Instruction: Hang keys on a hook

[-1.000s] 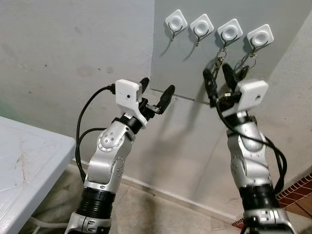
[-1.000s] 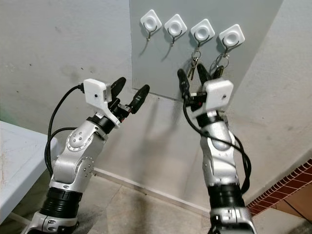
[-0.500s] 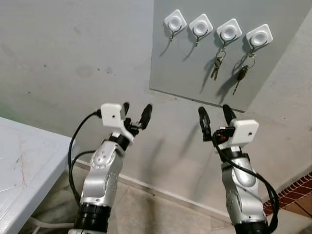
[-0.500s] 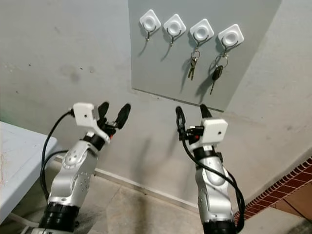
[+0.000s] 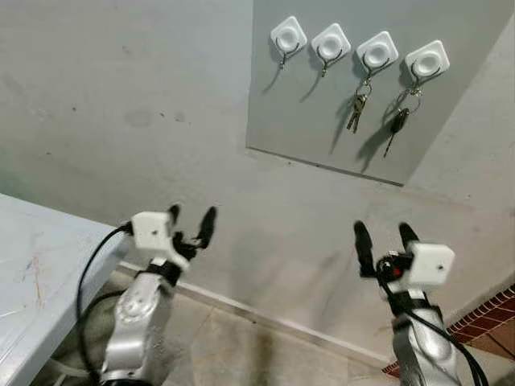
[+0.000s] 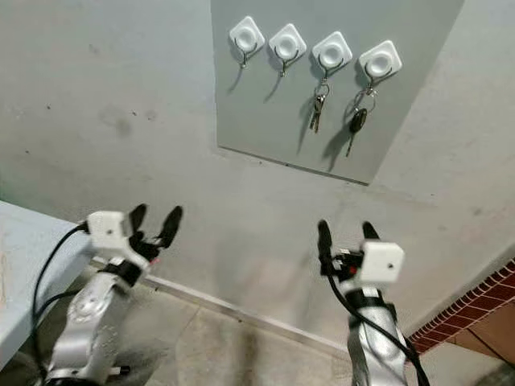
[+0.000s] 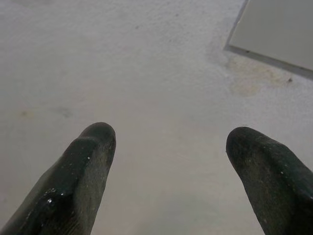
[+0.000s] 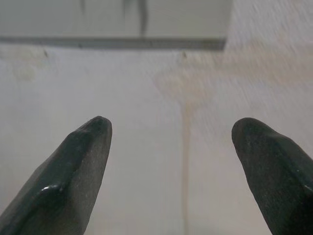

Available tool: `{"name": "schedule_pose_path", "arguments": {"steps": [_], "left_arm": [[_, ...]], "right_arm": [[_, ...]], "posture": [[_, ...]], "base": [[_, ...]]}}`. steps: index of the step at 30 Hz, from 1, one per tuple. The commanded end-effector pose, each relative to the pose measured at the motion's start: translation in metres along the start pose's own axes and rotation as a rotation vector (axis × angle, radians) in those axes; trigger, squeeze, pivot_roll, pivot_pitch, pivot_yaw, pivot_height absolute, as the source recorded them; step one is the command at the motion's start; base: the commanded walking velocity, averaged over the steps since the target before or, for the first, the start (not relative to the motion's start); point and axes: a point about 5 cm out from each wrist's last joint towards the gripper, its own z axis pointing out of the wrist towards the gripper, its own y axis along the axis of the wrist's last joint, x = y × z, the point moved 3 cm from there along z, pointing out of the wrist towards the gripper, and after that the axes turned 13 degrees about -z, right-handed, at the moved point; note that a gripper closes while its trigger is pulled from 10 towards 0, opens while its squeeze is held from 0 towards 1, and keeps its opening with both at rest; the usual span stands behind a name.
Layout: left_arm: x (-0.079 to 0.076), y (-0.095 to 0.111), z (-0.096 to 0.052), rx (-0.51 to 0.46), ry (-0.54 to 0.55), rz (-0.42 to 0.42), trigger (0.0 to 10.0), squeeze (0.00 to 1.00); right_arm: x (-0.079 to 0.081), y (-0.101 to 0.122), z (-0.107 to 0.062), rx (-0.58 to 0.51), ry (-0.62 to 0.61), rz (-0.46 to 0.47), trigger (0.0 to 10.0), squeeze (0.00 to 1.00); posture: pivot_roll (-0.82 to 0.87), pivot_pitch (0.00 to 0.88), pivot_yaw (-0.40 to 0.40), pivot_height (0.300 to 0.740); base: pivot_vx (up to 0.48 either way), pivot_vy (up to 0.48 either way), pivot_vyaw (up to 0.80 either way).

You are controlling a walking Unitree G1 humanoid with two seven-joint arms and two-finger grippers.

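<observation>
A grey board [image 5: 298, 104] on the wall carries a row of white hooks. A bunch of small keys [image 5: 356, 111] hangs from the third hook [image 5: 376, 51]. A black-headed car key [image 5: 396, 123] hangs from the rightmost hook [image 5: 427, 59]. The two hooks on the left [image 5: 289, 36] hold nothing. My left gripper [image 5: 190, 224] is open and empty, low at the left, well below the board. My right gripper [image 5: 383, 239] is open and empty, low at the right under the hung keys. Both wrist views face bare wall between black fingertips [image 7: 90, 147] [image 8: 85, 142].
A pale table [image 5: 40, 257] juts in at the lower left beside my left arm. A tiled floor [image 5: 241, 354] meets the wall at a skirting line. Red brickwork [image 5: 483, 318] shows at the lower right corner.
Both arms have dropped from up by the board to low in the frame. The right gripper has drawn away from the hung keys, which stay on their hooks.
</observation>
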Motion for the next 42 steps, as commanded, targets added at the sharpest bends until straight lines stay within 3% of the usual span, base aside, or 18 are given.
{"name": "schedule_pose_path", "arguments": {"steps": [1, 8, 13, 23, 33, 42], "left_arm": [[-0.001, 0.005, -0.003, -0.014, -0.022, 0.003, 10.0, 0.00], [0.002, -0.003, -0.009, 0.009, -0.010, -0.007, 10.0, 0.00], [-0.002, -0.005, -0.004, 0.013, -0.012, -0.010, 10.0, 0.00], [-0.008, -0.006, 0.007, 0.012, -0.027, -0.014, 10.0, 0.00], [-0.013, -0.007, 0.016, 0.014, -0.048, -0.028, 10.0, 0.00], [-0.015, -0.006, 0.020, 0.005, -0.046, -0.021, 10.0, 0.00]], "right_arm": [[0.000, 0.005, -0.003, -0.010, -0.013, 0.001, 10.0, 0.00], [0.006, -0.005, -0.016, 0.039, -0.017, -0.036, 10.0, 0.00], [0.006, -0.005, -0.016, 0.045, -0.016, -0.058, 10.0, 0.00], [0.011, 0.000, -0.009, 0.032, 0.006, -0.095, 10.0, 0.00], [0.006, 0.000, -0.004, 0.029, 0.011, -0.110, 10.0, 0.00], [0.009, 0.001, -0.002, 0.020, 0.030, -0.110, 10.0, 0.00]], "posture": [[-0.01, 0.000, -0.004, 0.740], [-0.02, 0.000, 0.004, 0.740], [-0.02, 0.000, 0.008, 0.740], [-0.04, 0.000, 0.005, 0.740], [-0.05, 0.000, 0.004, 0.740], [-0.05, 0.000, 0.003, 0.740]], "base": [[0.000, 0.000, 0.00], [0.000, 0.000, 0.00], [0.000, 0.000, 0.00], [0.000, 0.000, 0.80], [0.000, 0.000, 0.80], [0.000, 0.300, 0.80]]}}
